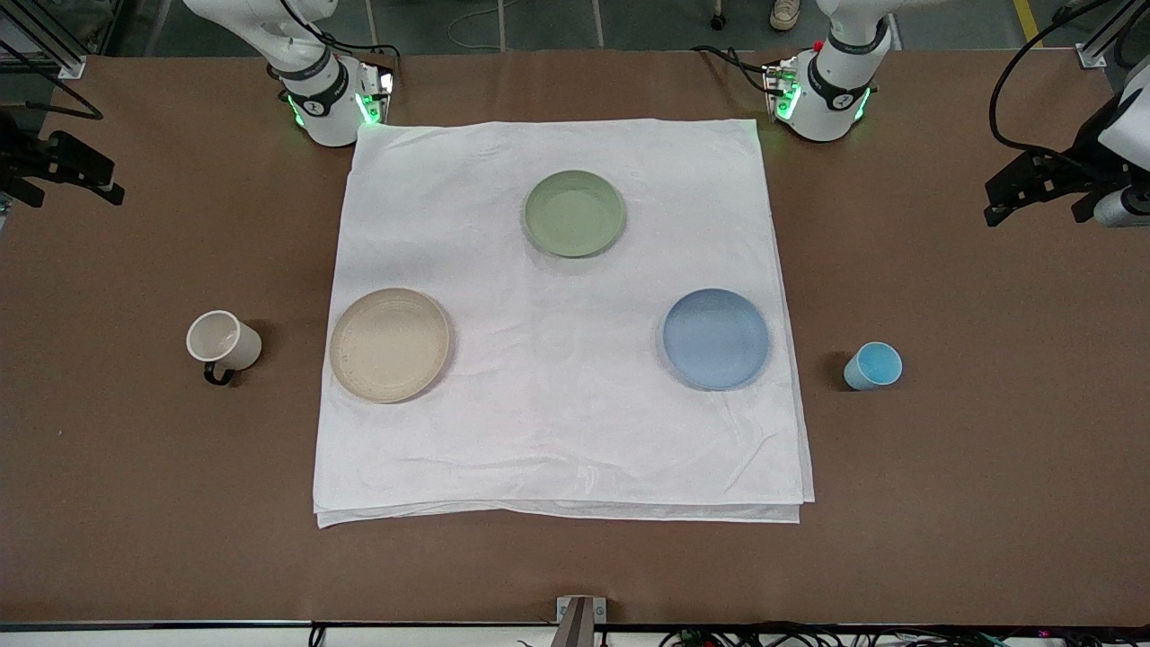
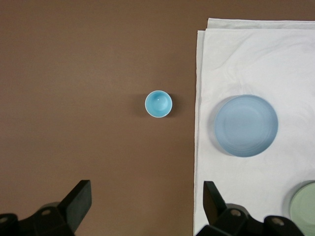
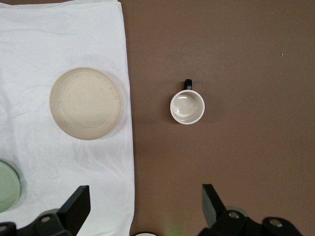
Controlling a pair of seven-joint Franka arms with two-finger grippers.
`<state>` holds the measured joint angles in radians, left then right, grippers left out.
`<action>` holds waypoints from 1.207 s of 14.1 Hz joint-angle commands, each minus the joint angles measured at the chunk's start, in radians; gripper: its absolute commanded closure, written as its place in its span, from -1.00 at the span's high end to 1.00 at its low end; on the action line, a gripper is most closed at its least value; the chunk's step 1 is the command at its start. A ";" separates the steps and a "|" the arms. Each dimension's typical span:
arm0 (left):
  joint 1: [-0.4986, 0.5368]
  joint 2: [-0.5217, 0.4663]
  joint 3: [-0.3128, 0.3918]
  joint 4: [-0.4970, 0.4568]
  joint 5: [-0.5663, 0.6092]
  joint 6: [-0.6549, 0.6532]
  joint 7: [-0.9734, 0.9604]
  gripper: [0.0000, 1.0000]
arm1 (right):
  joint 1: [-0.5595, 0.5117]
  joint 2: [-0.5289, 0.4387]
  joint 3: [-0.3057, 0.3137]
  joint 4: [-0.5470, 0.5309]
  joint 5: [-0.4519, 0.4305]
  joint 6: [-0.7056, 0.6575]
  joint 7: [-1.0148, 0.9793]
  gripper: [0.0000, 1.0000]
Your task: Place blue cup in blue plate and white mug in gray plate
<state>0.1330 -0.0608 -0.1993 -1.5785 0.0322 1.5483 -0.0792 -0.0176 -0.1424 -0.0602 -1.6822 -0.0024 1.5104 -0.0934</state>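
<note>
- White cloth (image 1: 557,377) is lying spread over the middle of the brown table (image 1: 943,503), with three plates sitting on it.
- Blue plate (image 1: 716,339) is resting empty on the cloth toward the left arm's end, near the cloth's edge.
- Blue cup (image 1: 872,366) is standing upright on bare table, off the cloth, near the blue plate and apart from it, toward the left arm's end; its opening is facing up and nothing is touching it.
- Gray plate (image 1: 390,344) is sitting empty on the cloth toward the right arm's end, close to that cloth edge.
- White mug (image 1: 223,341) is standing upright on bare table, off the cloth, near the gray plate without touching it; its dark handle is pointing toward the front camera.
- Pale green plate (image 1: 575,213) is lying empty on the cloth, farther from the front camera than the other two plates.
- Left gripper (image 2: 147,206) is hanging released, fingers spread wide, up over bare table beside the cloth edge, with the blue cup lying clear of it and nothing held.
- Right gripper (image 3: 146,206) is hanging released too, fingers wide apart, holding nothing, over the cloth edge and bare table, the white mug sitting clear of it.
- Both arms are waiting.
</note>
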 commanded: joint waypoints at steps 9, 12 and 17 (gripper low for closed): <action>0.005 0.054 -0.003 0.037 0.020 -0.019 0.009 1.00 | 0.005 -0.016 0.003 -0.007 0.001 -0.007 -0.012 1.00; 0.058 0.148 -0.002 0.031 0.008 0.018 0.010 1.00 | 0.015 -0.016 0.002 -0.005 -0.001 -0.009 -0.012 1.00; 0.082 0.326 0.000 0.022 0.018 0.171 -0.002 1.00 | 0.012 -0.014 0.000 -0.002 -0.001 -0.010 -0.011 1.00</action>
<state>0.2228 0.2102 -0.1942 -1.5766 0.0328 1.6895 -0.0705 -0.0072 -0.1424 -0.0585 -1.6816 -0.0027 1.5075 -0.0976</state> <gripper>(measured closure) 0.000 0.000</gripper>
